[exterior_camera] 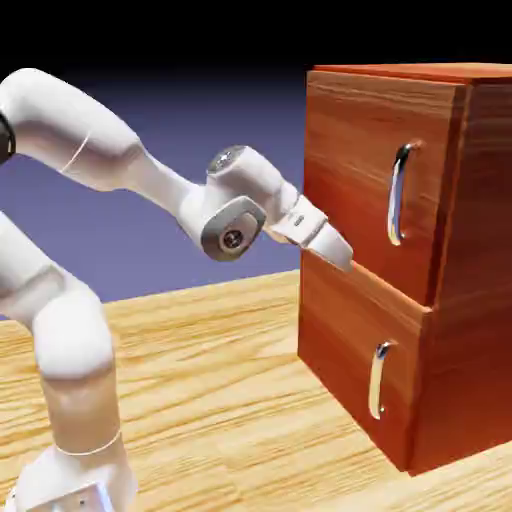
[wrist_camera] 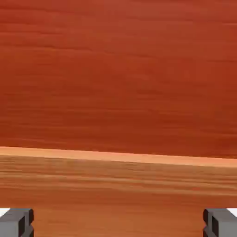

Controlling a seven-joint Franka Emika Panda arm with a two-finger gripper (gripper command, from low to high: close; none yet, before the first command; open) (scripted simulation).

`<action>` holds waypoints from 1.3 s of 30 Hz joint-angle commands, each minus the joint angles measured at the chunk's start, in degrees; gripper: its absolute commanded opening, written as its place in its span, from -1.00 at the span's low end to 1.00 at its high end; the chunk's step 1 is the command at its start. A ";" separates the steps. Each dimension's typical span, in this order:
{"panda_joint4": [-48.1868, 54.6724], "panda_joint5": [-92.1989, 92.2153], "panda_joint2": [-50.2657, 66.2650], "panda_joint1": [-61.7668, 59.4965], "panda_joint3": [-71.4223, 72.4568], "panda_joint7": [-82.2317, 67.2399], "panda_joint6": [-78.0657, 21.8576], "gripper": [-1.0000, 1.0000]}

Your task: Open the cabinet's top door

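Pincer (wrist_camera: pixel 118 223): spread, handle not between tips.
Top door handle (exterior_camera: pixel 397 195): I should rise, align, then straddle it.

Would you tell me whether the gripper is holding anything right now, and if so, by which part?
Nothing is held: the gripper is open, its fingertips wide apart with only wood grain visible between them.

The table top (exterior_camera: pixel 230 400) is pale yellow wood with a wavy grain, running across the lower part of the exterior view and shiny in places. Behind it stands a plain backdrop (exterior_camera: pixel 260 120), blue-violet just above the table's far edge, darkening upward until it turns black along the top of the exterior view
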 commanded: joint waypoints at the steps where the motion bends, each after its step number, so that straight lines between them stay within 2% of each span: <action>1: 0.30 -2.50 -0.68 0.82 -1.07 1.55 -0.13 1.00; 39: 11.78 -97.18 -26.53 31.86 -41.70 60.53 -5.12 1.00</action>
